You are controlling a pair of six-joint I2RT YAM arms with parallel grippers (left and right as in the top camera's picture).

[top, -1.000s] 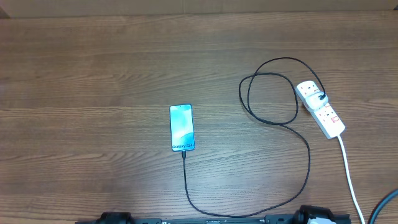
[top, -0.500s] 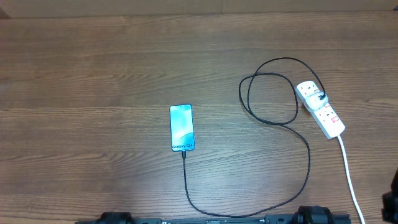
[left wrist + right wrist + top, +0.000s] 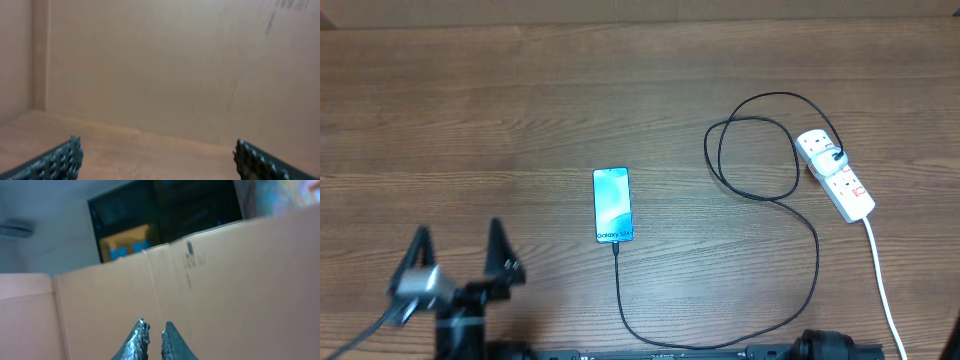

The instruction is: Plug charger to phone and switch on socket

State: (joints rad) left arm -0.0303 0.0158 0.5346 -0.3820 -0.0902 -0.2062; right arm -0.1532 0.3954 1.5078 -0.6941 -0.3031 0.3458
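Thin black charger cable meets the slim blue-screened phone at its lower end, centre frame: looks plugged. White power strip, right: switch unreadable, probably remaining. Jaws: left gripper wide apart, right gripper nearly together, empty.

Soft, even light from overhead; both wrist views are blurred.

The bench is lit evenly around the left end effector, which looks slightly smeared. In the left wrist view, the cardboard wall beyond the fingers is soft and out of focus. Above the right end effector, a dark opening sits against hazy, dull cardboard.
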